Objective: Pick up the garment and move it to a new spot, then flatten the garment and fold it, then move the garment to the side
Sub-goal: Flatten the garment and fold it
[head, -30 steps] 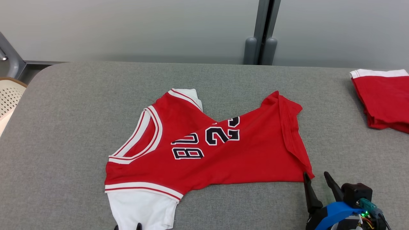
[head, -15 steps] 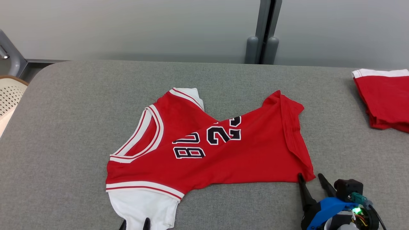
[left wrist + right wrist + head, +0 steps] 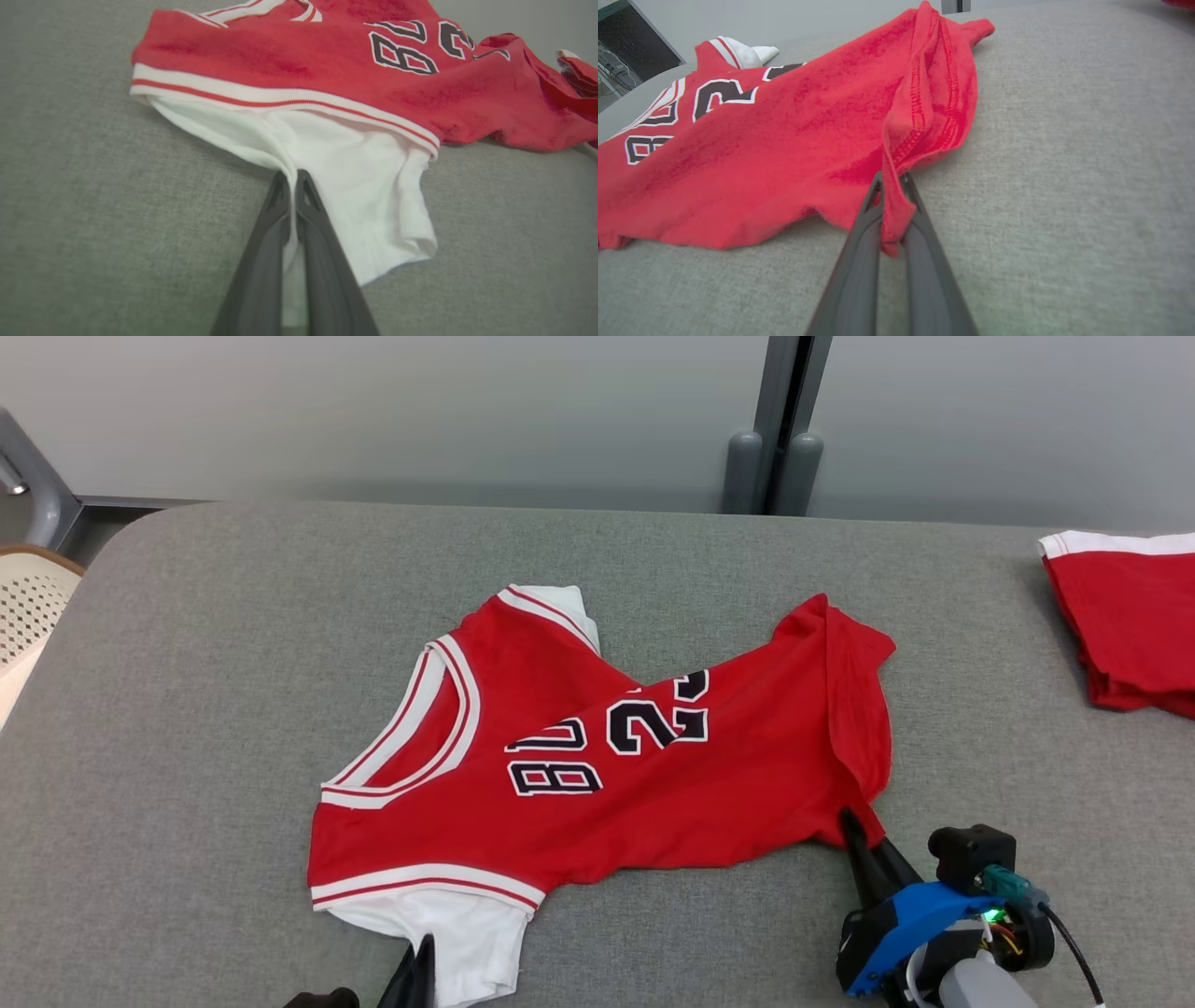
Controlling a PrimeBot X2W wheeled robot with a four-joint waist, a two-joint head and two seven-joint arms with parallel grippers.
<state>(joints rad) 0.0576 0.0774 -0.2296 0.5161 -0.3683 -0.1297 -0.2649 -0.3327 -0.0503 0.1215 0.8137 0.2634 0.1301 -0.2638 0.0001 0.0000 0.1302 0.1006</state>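
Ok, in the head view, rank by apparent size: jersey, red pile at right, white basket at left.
1. jersey, largest
2. red pile, next
3. white basket, smallest
The last two are cropped by the frame: true sizes unsure.

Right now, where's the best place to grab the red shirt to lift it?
Take the shirt at two spots on its near edge: the white sleeve and the red hem corner. Both stick out flat on the table, so come in low from the near side. The left hand and right hand are shut there now.
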